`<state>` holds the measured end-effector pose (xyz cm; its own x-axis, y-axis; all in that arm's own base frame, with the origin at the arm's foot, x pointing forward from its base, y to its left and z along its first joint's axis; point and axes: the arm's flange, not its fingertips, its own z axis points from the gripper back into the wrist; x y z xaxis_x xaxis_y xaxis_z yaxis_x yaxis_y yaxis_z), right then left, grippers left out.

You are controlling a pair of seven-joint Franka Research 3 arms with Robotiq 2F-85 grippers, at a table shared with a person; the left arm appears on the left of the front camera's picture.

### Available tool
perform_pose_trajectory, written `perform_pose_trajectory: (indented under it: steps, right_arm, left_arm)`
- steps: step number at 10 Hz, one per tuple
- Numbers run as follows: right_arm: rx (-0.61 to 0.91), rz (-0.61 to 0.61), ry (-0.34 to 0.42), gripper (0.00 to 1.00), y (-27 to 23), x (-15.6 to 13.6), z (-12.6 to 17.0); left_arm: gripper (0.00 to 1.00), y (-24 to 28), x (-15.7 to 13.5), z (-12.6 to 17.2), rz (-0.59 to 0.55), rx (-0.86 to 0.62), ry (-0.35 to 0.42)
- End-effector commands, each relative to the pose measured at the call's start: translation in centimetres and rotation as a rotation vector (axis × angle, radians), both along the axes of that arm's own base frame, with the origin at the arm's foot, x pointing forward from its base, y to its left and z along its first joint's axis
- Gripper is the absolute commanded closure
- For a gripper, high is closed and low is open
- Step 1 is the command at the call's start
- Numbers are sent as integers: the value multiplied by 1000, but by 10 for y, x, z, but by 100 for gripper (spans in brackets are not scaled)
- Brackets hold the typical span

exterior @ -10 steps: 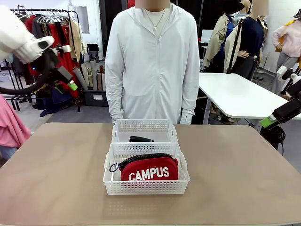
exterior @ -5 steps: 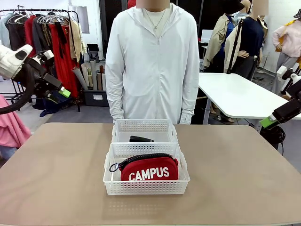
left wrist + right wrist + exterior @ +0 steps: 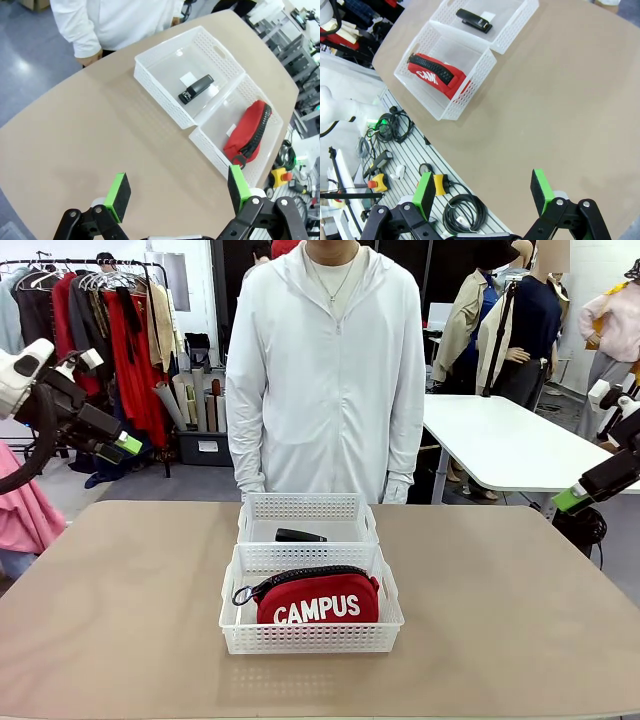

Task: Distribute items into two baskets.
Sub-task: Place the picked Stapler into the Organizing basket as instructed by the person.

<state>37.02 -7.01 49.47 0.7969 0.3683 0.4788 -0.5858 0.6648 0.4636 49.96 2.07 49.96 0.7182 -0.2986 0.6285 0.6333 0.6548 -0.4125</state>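
Pouch and stapler sorted, one per basket.
Red pouch in near basket, stapler in far basket, mid-table; left gripper and right gripper spread wide, empty, raised.

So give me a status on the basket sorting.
Looks done: the stapler lies in the far basket, the red pouch in the near basket. Nothing is in hand: the left gripper and the right gripper are open, off the table. Nothing visible is left.
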Motion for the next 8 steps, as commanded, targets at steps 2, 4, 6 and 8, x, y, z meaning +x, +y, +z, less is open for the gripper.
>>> perform_pose_trajectory:
  steps: [2, 4, 6, 8]
  right_arm:
    - [13, -6, -3, 0, 1, 0, 1]
    - [13, -6, -3, 0, 1, 0, 1]
    - [13, -6, -3, 0, 1, 0, 1]
    - [13, -6, -3, 0, 1, 0, 1]
  left_arm:
    - [0, 3, -13, -6, -73, -7, -32]
    - [0, -1, -5, -5, -43, 2, -13]
    - [0, -1, -5, -5, -43, 2, -13]
    - [0, -1, -5, -5, -43, 2, -13]
